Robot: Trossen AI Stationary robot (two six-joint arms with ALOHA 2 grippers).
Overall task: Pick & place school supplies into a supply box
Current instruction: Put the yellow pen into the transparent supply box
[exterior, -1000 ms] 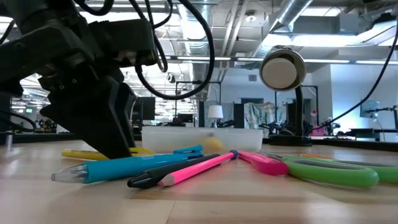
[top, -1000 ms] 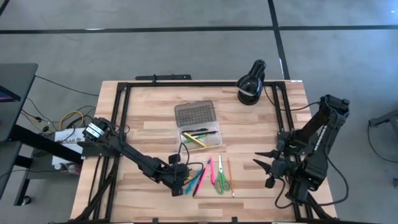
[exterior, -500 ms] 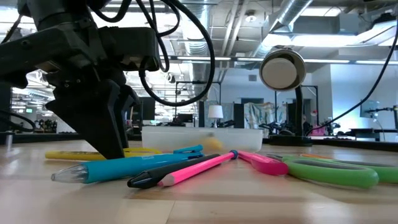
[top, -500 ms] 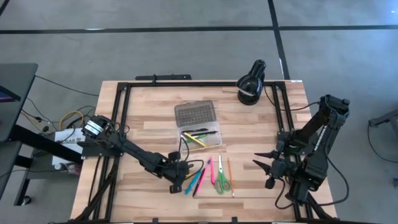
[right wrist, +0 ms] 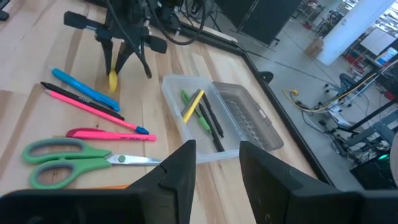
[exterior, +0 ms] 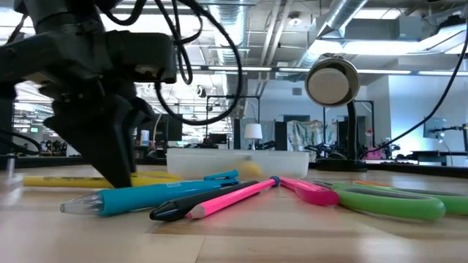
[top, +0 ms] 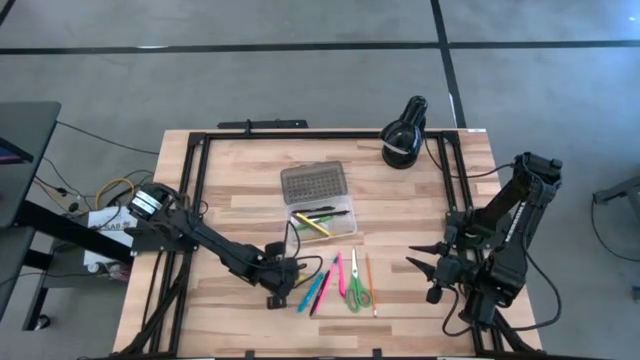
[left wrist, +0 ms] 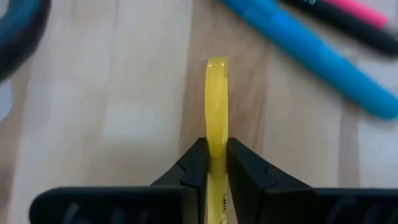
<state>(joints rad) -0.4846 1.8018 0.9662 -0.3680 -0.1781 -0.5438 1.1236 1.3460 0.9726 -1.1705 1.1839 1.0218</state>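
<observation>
My left gripper (top: pixel 276 297) stands near the table's front, left of the loose school supplies, shut on a yellow pen (left wrist: pixel 216 93). The low view shows this pen (exterior: pixel 66 180) lying level behind the blue pen (exterior: pixel 146 197). Beside them lie a black pen (exterior: pixel 197 202), a pink pencil (exterior: pixel 238 196), a pink pen (right wrist: pixel 106 133), green scissors (top: pixel 356 290) and an orange pencil (top: pixel 369 280). The supply box (top: pixel 322 220) sits open mid-table with several pens inside, its dotted lid (top: pixel 312 183) folded back. My right gripper (top: pixel 415 262) hovers open at the right. My left gripper pinches the yellow pen's barrel (left wrist: pixel 216 144) between its two fingers, one on each side. The fingers (exterior: pixel 117 157) come steeply from above and lie across the pen. The pen stays level; whether it is clear of the table I cannot tell.
A black round lamp (top: pixel 404 140) stands at the far right corner. A black frame (top: pixel 200 190) borders the wooden table. Cables trail from my left arm (exterior: pixel 212 66). Bare wood lies left of the supplies and between the scissors and my right arm.
My left gripper has shut on the yellow pen and shifted a little toward the table's left edge. The pen has gone along with it, so more of it now shows on the left in the low view. The other supplies have kept still.
</observation>
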